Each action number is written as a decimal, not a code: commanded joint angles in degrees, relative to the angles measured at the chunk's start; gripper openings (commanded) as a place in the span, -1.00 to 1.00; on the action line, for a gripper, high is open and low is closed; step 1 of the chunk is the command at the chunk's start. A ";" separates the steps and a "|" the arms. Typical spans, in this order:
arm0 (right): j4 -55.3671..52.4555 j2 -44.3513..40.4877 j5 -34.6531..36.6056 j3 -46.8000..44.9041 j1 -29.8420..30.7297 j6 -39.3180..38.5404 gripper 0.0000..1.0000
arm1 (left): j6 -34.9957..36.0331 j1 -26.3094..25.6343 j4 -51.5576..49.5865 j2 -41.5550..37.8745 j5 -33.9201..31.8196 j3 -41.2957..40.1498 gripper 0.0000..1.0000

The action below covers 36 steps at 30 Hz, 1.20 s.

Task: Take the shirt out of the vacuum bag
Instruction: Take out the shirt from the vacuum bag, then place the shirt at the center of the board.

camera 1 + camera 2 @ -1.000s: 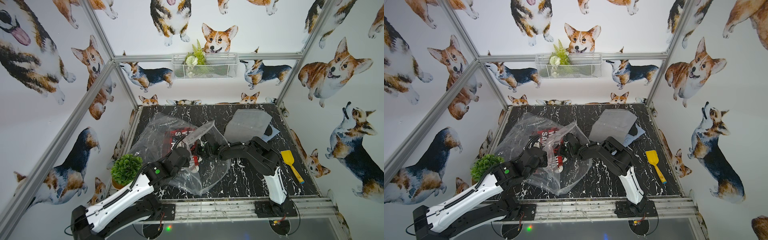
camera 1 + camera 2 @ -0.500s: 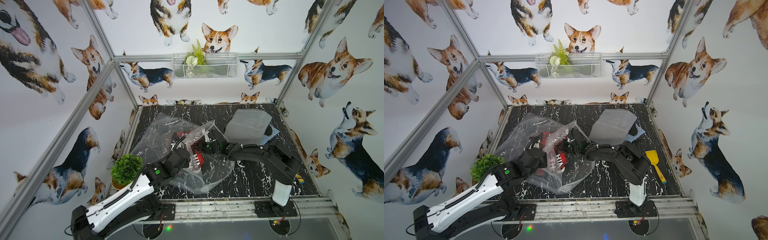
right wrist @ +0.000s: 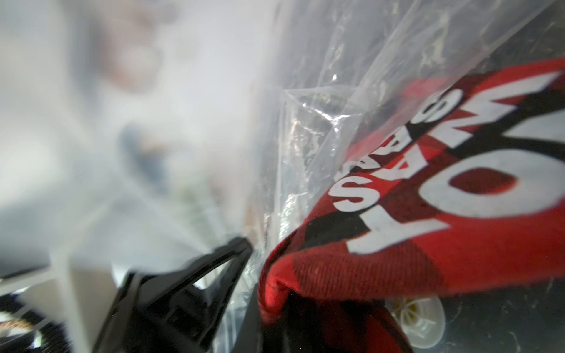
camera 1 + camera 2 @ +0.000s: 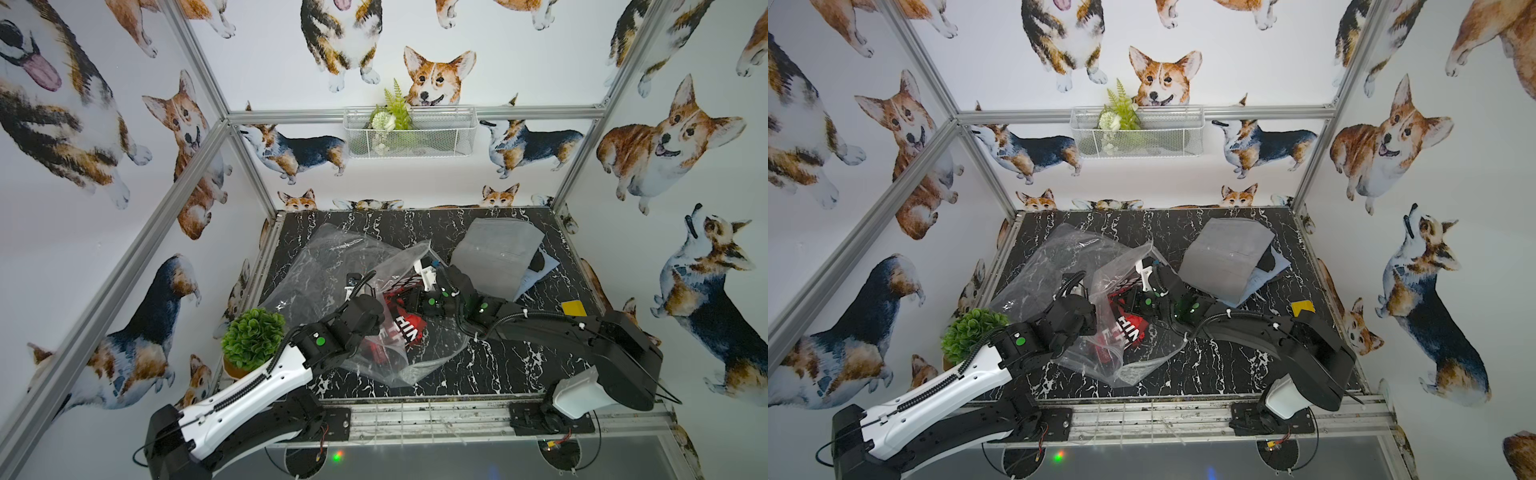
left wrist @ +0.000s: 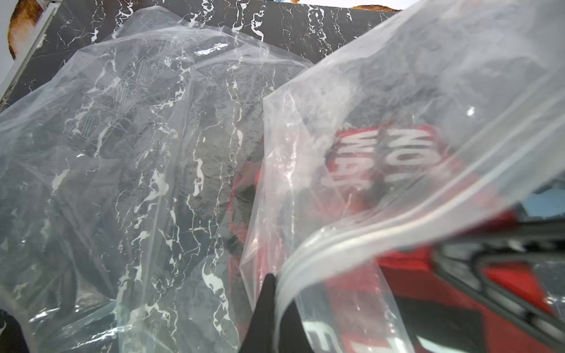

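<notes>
The left claw [image 5: 272, 293] is closed tight. Its black tips pinch the zip-seal edge [image 5: 336, 244] of the vacuum bag [image 4: 332, 266], and the plastic rises from that grip in a loose flap.

The right claw [image 3: 260, 275] is closed too, reaching into the mouth of the bag. In the right wrist view a bunched fold of the shirt [image 3: 397, 244] runs down into its jaws. One black finger [image 3: 214, 275] shows beside the fold and the other is hidden under the cloth.

The shirt is red and black with large white letters, and it is crumpled rather than folded flat. In both top views it sits between the two claws near the middle of the worktop [image 4: 478, 365], with clear plastic over much of it [image 4: 405, 328] [image 4: 1125, 328]. How much of it is already clear of the bag cannot be told.

The bag is clear and heavily creased. It spreads from the left half of the worktop toward the front edge, and its far end lies flat and see-through on the black marble [image 4: 1050, 266]. Its small round white valve [image 3: 415, 314] shows just beside the gripped fold, in the right wrist view.

A potted plant [image 4: 253, 336] stands at the front left corner, just beside the bag.
</notes>
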 commanded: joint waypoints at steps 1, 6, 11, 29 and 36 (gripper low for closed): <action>-3.18 -4.45 0.99 1.14 0.74 -0.89 -1.00 | -0.72 0.05 0.65 0.42 -1.09 0.46 -1.00; -7.49 -11.78 1.24 0.23 1.17 -0.67 -1.00 | -0.82 0.13 0.67 1.03 -1.22 1.15 -1.00; -9.04 -17.39 1.15 -0.79 1.31 0.27 -1.00 | -0.72 0.17 0.85 1.89 -1.31 1.49 -1.00; -39.52 -33.86 -5.60 14.68 -21.67 -3.20 -1.00 | -0.72 0.18 0.52 3.19 -0.52 0.96 -1.00; -35.39 -23.59 -27.20 22.38 -48.68 1.43 -1.00 | -0.71 0.19 -0.19 2.32 -0.41 1.00 -1.00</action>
